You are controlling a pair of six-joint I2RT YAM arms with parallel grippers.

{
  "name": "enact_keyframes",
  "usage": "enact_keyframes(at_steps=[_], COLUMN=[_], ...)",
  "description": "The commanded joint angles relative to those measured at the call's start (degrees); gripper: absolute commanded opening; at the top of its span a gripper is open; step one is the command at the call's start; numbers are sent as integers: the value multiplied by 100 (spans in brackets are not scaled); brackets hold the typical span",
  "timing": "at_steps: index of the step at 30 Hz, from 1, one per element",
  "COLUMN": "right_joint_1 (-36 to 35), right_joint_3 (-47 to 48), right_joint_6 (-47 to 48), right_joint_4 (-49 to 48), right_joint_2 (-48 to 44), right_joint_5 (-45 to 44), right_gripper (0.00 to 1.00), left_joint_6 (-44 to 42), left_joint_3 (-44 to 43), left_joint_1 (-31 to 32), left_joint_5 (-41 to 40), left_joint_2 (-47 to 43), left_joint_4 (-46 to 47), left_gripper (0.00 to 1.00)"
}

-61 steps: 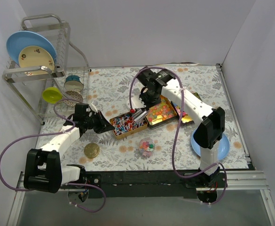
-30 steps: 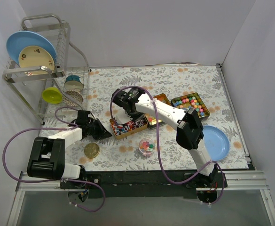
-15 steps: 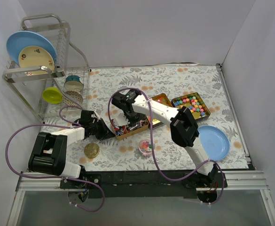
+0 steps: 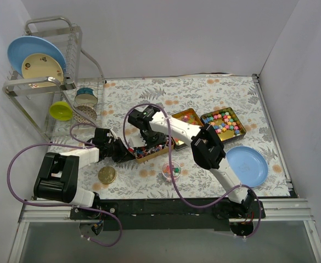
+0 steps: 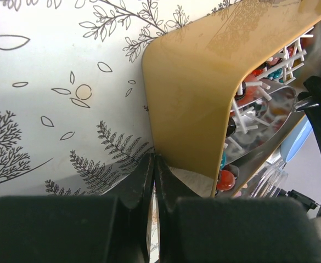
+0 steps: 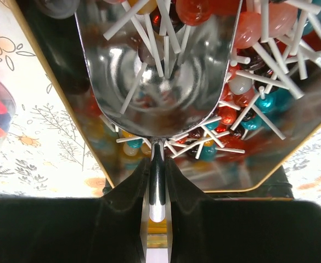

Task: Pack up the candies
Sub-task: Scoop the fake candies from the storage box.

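Observation:
The red, blue and white candies on white sticks [image 4: 149, 147] fill a gold tin [image 4: 161, 154] at mid table. My right gripper [image 4: 149, 133] is shut on the handle of a metal scoop [image 6: 160, 87]. The scoop's bowl lies among these candies [image 6: 259, 98] inside the tin [image 6: 297, 148]. My left gripper [image 4: 123, 155] is shut, with its tips [image 5: 154, 161] against the tin's left corner [image 5: 193, 93]. Orange-red gummies [image 4: 185, 116] and colourful candies [image 4: 223, 121] sit in two more tins behind. A small clear jar [image 4: 171, 171] holds a few candies.
A round gold lid [image 4: 106, 175] lies in front of my left arm. A blue plate [image 4: 248, 166] sits at the front right. A dish rack [image 4: 56, 82] with plates and bowls stands at the far left. Purple cables loop over both arms.
My right gripper has lowered the scoop into the tin of stick candies. My left gripper has moved down against that tin's left corner.

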State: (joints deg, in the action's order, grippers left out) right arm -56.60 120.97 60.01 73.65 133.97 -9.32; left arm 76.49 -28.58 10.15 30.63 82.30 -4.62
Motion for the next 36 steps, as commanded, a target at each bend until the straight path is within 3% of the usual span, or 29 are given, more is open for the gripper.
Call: enact_keyframes(at_steps=[1, 17, 36], right_joint_1=[43, 939, 1582], right_joint_3=[-187, -1242, -2015], right_joint_6=[-244, 406, 653], right_joint_4=[-245, -632, -1142], right_joint_2=[-204, -1013, -1532], right_joint_5=[1142, 3383, 3789], right_gripper=[1, 1, 1], left_joint_6=[-108, -1144, -1558], left_joint_3=[-209, -631, -1194], left_joint_1=[31, -49, -189], left_joint_5=[57, 558, 909], left_joint_2=[-39, -417, -30], left_joint_4=[-56, -970, -1383], left_gripper=[0, 0, 0])
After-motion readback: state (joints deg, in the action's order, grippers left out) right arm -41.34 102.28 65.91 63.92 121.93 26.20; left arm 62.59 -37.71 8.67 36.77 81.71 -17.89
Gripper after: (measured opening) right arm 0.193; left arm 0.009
